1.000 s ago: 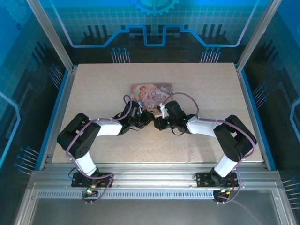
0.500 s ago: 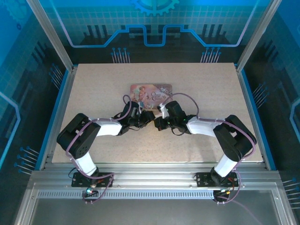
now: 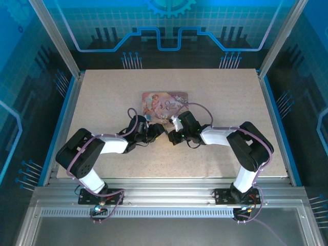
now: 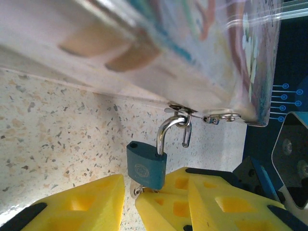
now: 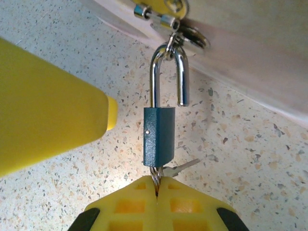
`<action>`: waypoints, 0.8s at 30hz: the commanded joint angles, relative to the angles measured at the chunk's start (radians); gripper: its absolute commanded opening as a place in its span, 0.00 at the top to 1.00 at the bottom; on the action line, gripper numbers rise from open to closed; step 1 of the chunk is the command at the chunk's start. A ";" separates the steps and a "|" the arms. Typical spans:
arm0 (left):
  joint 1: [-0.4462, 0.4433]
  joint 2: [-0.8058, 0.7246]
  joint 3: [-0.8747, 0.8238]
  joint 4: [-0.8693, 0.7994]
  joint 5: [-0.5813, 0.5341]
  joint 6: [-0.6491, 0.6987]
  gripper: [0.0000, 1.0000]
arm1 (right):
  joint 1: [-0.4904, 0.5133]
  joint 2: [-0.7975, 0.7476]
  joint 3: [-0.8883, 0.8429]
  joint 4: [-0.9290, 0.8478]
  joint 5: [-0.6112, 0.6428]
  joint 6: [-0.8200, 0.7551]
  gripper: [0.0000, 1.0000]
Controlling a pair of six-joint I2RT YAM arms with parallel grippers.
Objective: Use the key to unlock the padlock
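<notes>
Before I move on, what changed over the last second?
The left arm's elbow pulled back toward the near left; the right arm's elbow swung inward. The left end effector and right end effector stay at the padlock; the tin hasn't moved.

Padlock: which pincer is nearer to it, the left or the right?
Right. The right pincer is shut on the key ring at the padlock's base. The left pincer is open, with one finger beside the body, not touching it.

Bright, even light covers the desk (image 3: 102, 102), with a blue glow around it. In the wrist views the padlock (image 5: 159, 136) is sharp and glints; the tin (image 4: 144, 48) above it blurs.
</notes>
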 commanded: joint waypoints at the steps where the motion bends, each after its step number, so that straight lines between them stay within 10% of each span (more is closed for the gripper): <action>1: 0.012 -0.013 -0.006 -0.060 -0.018 -0.014 0.60 | 0.004 -0.010 0.027 -0.038 0.002 -0.032 0.99; 21: 0.038 -0.181 -0.068 -0.204 -0.017 0.112 0.41 | 0.005 -0.034 0.146 -0.296 0.064 -0.259 1.00; 23: 0.037 -0.211 -0.076 -0.235 -0.005 0.125 0.01 | 0.005 -0.040 0.152 -0.314 0.069 -0.289 0.99; 24: 0.037 -0.229 -0.079 -0.259 0.001 0.136 0.01 | 0.005 -0.041 0.155 -0.317 0.070 -0.300 1.00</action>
